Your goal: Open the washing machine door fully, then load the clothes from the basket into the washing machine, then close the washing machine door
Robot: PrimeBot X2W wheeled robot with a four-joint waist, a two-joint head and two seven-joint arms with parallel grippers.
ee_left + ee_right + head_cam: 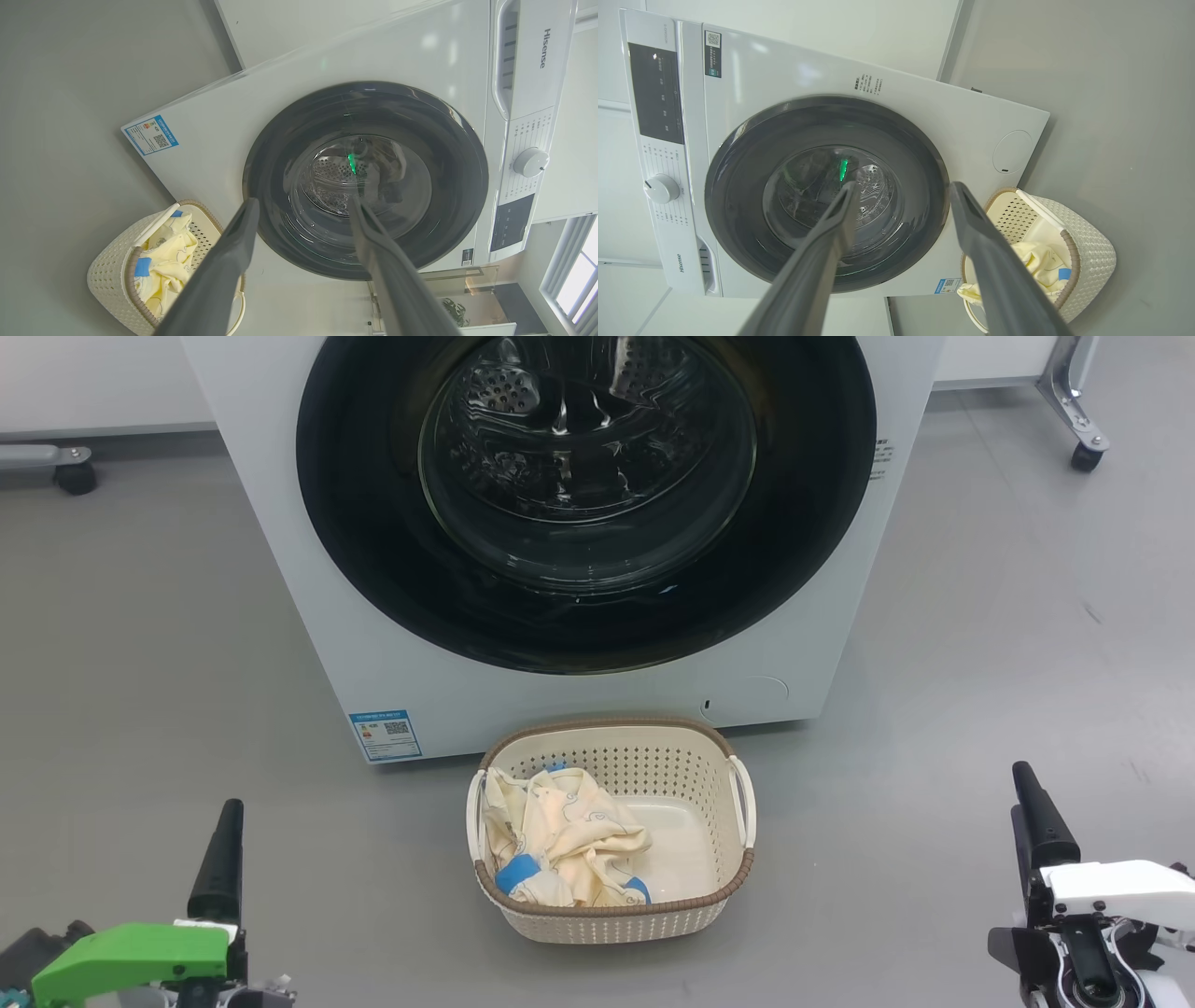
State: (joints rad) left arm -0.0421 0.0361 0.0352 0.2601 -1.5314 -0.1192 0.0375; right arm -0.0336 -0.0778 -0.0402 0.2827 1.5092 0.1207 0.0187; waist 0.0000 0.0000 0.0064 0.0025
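Left wrist view looks along the left gripper (303,201), whose two dark fingers stand wide apart with nothing between them. Right wrist view shows the same of the right gripper (906,186), spread and empty. In head view both sit on the near side of the basket (607,926), one well off to its left and one well off to its right, touching nothing.

The basket stands on the floor, and the clothes (560,840) lie bunched in its left half, pale yellow with blue cuffs; its right half shows bare bottom. Just behind the basket rises the washing machine (280,569), with the washing machine door (355,523) lying flush against its front, so it looks shut.

By that reading the task has not begun: opening the door, loading and closing are all left.

The heap is too crumpled to count the garments. No handle or hinge can be made out on the glossy black rim, so the side on which it swings is unclear. Head view cuts off the top of the machine. Behind the bulging glass the drum (523,392) is broken up by reflections, and whether it is empty cannot be told.
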